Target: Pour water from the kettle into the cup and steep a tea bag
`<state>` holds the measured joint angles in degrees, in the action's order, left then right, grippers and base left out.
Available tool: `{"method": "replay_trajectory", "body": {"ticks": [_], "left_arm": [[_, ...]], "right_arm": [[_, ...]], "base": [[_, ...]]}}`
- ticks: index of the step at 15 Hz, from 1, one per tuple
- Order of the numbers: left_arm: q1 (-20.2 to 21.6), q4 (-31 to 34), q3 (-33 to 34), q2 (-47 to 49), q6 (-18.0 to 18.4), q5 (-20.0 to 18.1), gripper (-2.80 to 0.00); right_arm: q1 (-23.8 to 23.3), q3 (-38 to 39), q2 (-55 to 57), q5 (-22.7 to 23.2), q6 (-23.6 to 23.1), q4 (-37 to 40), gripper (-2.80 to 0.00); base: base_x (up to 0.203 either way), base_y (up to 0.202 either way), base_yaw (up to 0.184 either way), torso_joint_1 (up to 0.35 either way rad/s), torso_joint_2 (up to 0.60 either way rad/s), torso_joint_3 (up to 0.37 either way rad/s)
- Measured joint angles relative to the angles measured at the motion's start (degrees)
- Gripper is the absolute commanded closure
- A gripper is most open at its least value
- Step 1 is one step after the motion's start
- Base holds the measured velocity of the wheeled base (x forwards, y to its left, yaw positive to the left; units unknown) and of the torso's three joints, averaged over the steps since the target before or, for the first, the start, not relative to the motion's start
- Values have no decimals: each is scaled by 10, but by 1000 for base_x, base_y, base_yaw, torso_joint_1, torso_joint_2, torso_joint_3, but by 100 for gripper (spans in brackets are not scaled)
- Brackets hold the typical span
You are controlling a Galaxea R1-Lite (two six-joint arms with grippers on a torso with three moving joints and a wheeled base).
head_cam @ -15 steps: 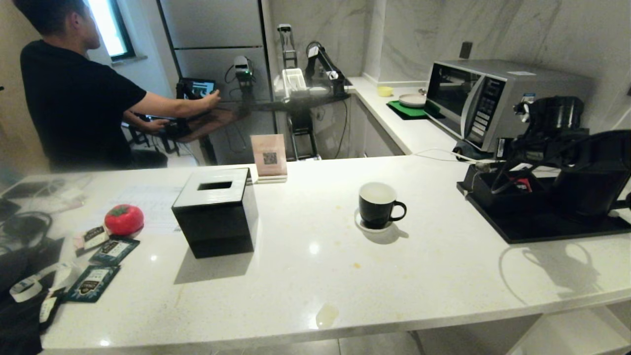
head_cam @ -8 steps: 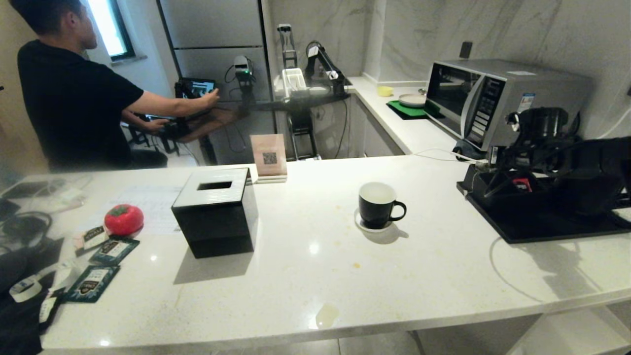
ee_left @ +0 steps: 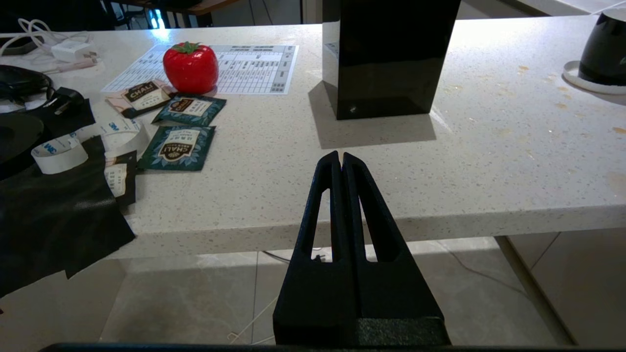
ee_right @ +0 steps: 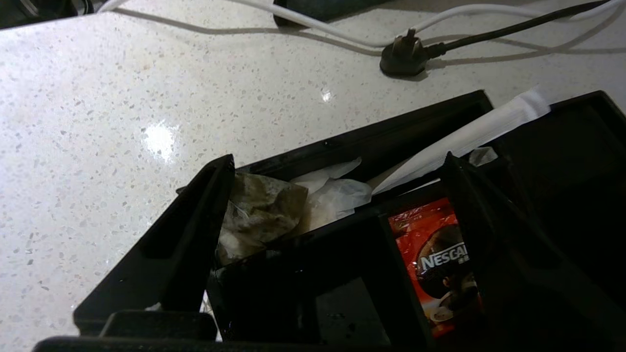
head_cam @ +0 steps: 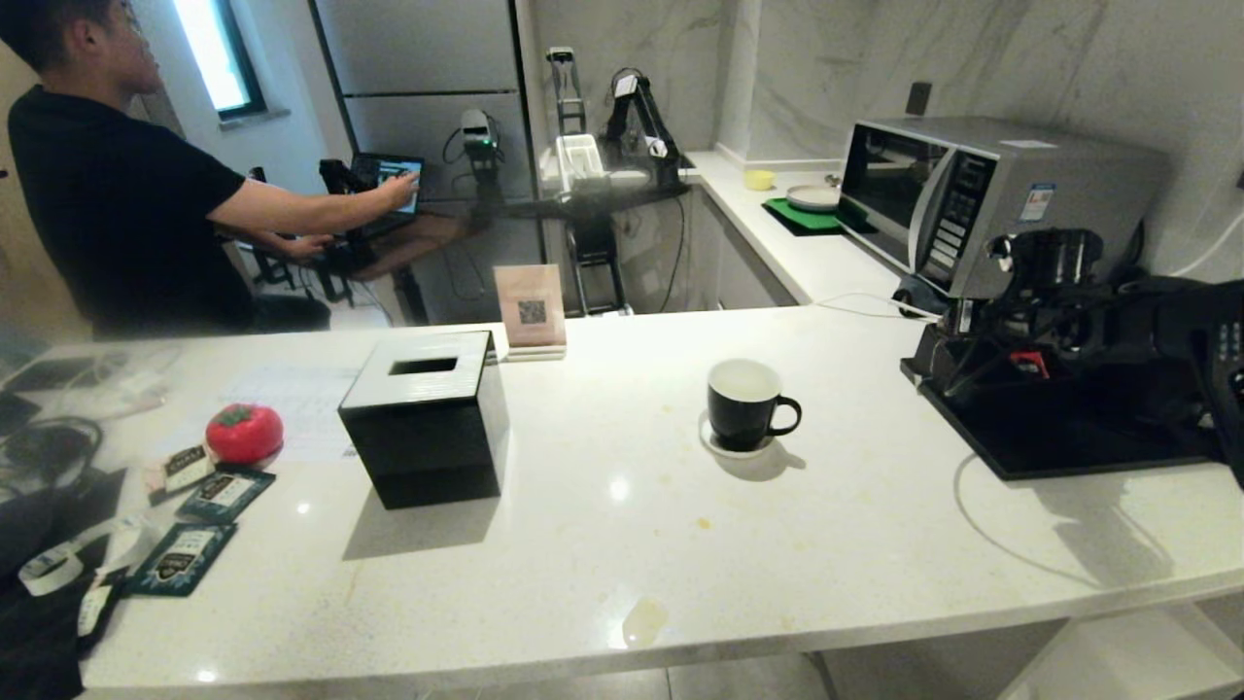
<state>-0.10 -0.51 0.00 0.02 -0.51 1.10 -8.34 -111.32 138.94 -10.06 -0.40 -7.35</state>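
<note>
While the tea bag (ee_right: 259,210) is lying crumpled in the black organizer (ee_right: 342,146), just inside one finger of the wide-spread right gripper (ee_right: 337,181), it is risking a snag: paper packets (ee_right: 332,190) are crowding it between the jaws. Parked off the counter, the left gripper (ee_left: 341,161) is sitting pinched together.

R gripper (ee_right: 337,171) has dropped over the black organiser tray (ee_right: 352,142), fingers spread; person (head_cam: 107,185) leaned left.
</note>
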Motion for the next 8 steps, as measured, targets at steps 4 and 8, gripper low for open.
{"method": "replay_trajectory", "body": {"ticks": [4, 8], "left_arm": [[0, 0, 0, 0, 0, 0, 0], [0, 0, 0, 0, 0, 0, 0]], "right_arm": [[0, 0, 8, 0, 12, -4, -280], [0, 0, 15, 1, 17, -18, -280]], "base": [[0, 0, 0, 0, 0, 0], [0, 0, 0, 0, 0, 0]]}}
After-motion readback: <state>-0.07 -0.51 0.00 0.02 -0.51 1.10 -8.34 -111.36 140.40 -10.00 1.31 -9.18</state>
